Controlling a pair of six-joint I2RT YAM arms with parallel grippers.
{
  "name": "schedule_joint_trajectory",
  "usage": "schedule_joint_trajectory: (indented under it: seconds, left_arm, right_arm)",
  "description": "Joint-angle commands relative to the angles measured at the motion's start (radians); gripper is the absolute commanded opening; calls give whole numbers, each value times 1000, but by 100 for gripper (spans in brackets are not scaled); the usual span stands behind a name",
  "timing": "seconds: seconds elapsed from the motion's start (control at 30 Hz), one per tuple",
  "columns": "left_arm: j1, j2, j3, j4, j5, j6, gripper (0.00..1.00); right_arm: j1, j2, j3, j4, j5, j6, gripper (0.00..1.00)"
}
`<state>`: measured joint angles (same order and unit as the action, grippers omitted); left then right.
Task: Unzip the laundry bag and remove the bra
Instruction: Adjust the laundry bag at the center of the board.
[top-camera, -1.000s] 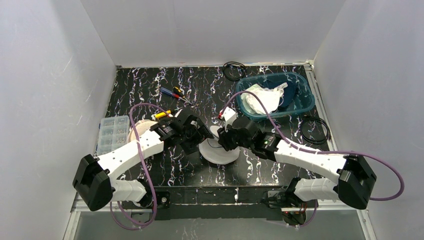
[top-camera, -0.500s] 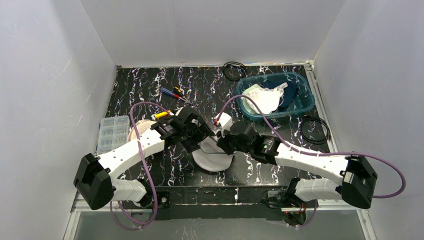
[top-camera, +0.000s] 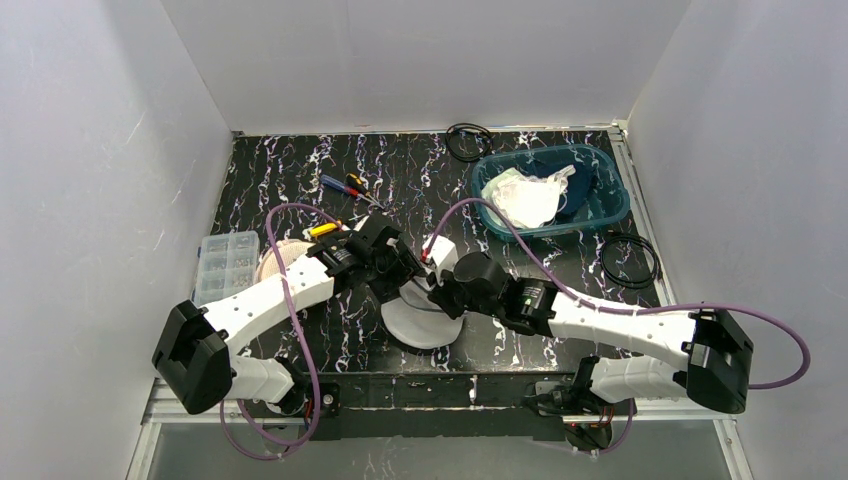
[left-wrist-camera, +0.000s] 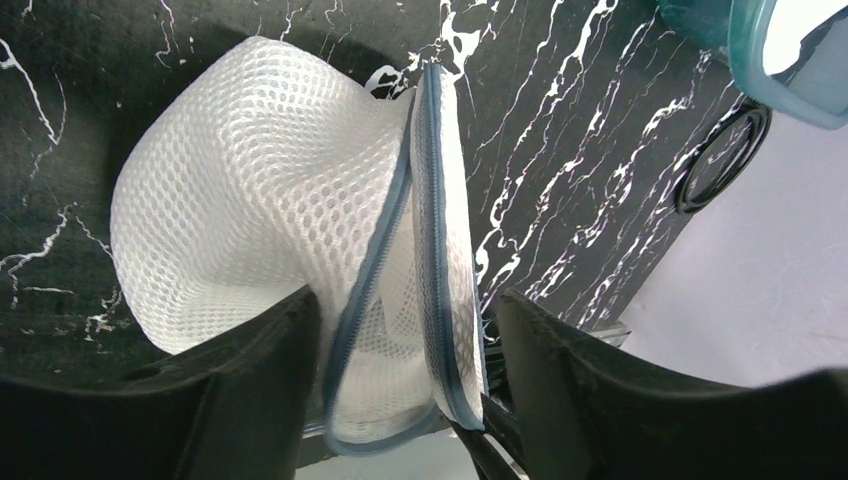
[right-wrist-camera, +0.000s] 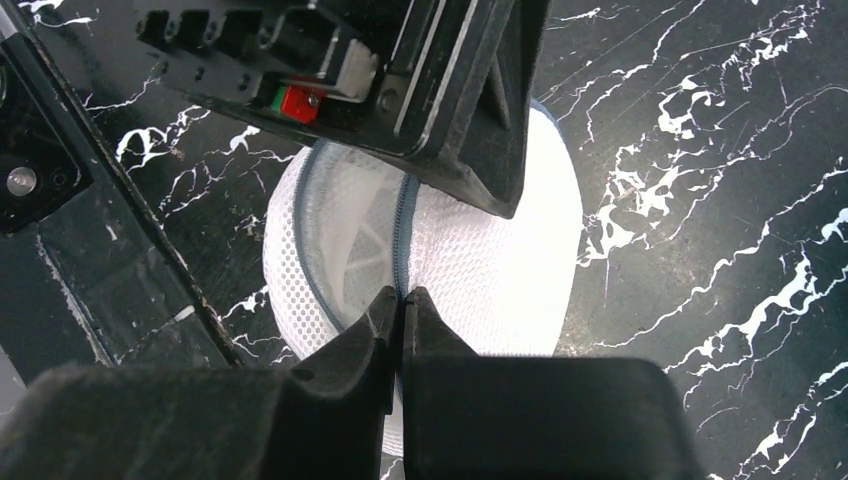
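Note:
The laundry bag is a round white mesh pouch with a blue-grey zipper, lying near the table's front middle. My right gripper is shut on the zipper line at the bag's top. My left gripper stands open astride the bag's zippered rim. Its left finger is against the mesh and its right finger is a little clear of it. From above, the left gripper and right gripper meet over the bag. The bra is hidden.
A teal basin with white cloth sits at the back right, with black cable rings nearby. Screwdrivers lie at the back left. A clear parts box and a tan round object are at the left.
The right gripper and the bag have shifted toward the near left. The right jaws have shut on the zipper. The left jaws have narrowed somewhat around the bag's rim.

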<state>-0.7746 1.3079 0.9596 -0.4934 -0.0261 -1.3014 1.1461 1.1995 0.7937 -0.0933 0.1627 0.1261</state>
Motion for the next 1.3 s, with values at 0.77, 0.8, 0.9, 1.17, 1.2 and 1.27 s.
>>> schedule_joint_trajectory:
  seconds: [0.77, 0.8, 0.9, 1.17, 1.2, 1.27]
  left_arm:
    - [17, -109, -143, 274, 133, 126, 0]
    - [23, -134, -175, 351, 168, 151, 0]
    - [41, -196, -271, 597, 305, 205, 0]
    - [51, -226, -356, 1013, 556, 309, 0]
    - [55, -218, -361, 1056, 580, 309, 0]
    - [67, -201, -371, 1141, 625, 289, 0]
  right_arm:
    - [113, -232, 64, -116, 233, 154, 85]
    - [109, -254, 64, -130, 237, 180, 86]
    - [43, -318, 51, -135, 160, 268, 88]
    - [-384, -433, -35, -35, -292, 468, 91]
    - [-401, -443, -54, -46, -291, 470, 91]
    - [-426, -467, -96, -67, -280, 472, 92]
